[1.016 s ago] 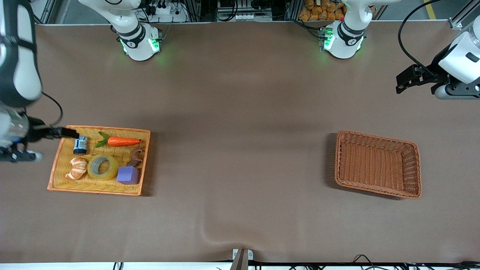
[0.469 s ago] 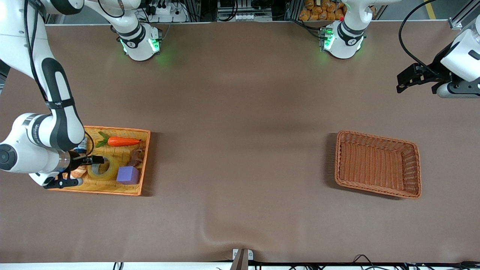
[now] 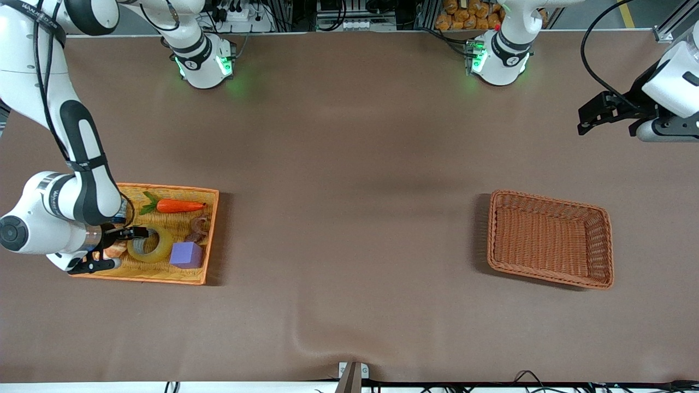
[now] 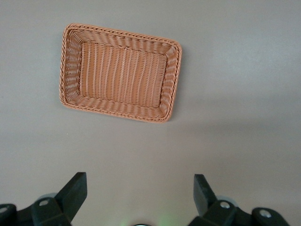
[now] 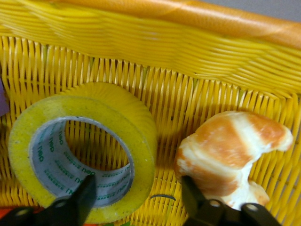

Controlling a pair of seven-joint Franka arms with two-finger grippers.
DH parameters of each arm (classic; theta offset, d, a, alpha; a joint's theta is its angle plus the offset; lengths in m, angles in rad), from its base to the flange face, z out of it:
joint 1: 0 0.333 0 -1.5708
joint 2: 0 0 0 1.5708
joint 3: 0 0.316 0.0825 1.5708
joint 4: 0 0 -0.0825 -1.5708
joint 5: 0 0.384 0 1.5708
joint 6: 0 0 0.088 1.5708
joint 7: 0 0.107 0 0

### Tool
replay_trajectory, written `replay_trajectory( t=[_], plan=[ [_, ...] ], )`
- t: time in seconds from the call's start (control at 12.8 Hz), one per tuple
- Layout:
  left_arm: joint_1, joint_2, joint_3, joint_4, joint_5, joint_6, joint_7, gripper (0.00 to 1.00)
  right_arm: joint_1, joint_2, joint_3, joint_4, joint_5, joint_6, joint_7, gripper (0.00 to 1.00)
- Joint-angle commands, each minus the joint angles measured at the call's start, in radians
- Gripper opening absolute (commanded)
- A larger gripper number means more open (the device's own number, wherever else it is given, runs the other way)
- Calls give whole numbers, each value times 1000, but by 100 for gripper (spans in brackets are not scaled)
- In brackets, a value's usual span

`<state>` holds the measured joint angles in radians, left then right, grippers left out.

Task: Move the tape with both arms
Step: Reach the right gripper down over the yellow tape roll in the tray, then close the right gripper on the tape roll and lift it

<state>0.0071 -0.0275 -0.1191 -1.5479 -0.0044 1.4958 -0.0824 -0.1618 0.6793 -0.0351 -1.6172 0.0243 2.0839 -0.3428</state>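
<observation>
The yellowish tape roll (image 3: 159, 249) lies flat in the yellow woven tray (image 3: 211, 234) at the right arm's end of the table. My right gripper (image 3: 137, 233) is down in the tray at the roll and is open. In the right wrist view the tape (image 5: 101, 110) shows its grey-white core, and the right gripper (image 5: 138, 188) straddles the roll's wall: one finger in the hole, the other between the roll and the croissant (image 5: 230, 146). My left gripper (image 3: 587, 117) waits open and empty in the air over the left arm's end of the table; it also shows in the left wrist view (image 4: 139, 181).
The tray also holds a carrot (image 3: 180, 206), a purple cube (image 3: 185, 254) and a small brown figure (image 3: 199, 225). An empty brown wicker basket (image 3: 546, 198) stands toward the left arm's end of the table and shows in the left wrist view (image 4: 70, 70).
My right arm swung in from the tray's edge near the blue can and came down at the tape, its fingers now astride the roll's wall. The left arm has barely moved.
</observation>
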Motion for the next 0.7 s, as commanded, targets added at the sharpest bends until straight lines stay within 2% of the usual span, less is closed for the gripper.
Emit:
replay_trajectory(
  t=[0.0, 0.39, 0.62],
  plan=[
    [4, -12, -2, -8, -14, -16, -10, 100, -16, 0, 12, 0, -4, 2, -12, 6],
    [7, -19, -2, -7, -17, -20, -8, 100, -12, -21, 14, 7, -4, -16, -12, 2],
    [10, -16, 4, -11, -17, -32, -10, 100, 1, -143, 20, 39, 3, -161, -10, 2]
  ],
)
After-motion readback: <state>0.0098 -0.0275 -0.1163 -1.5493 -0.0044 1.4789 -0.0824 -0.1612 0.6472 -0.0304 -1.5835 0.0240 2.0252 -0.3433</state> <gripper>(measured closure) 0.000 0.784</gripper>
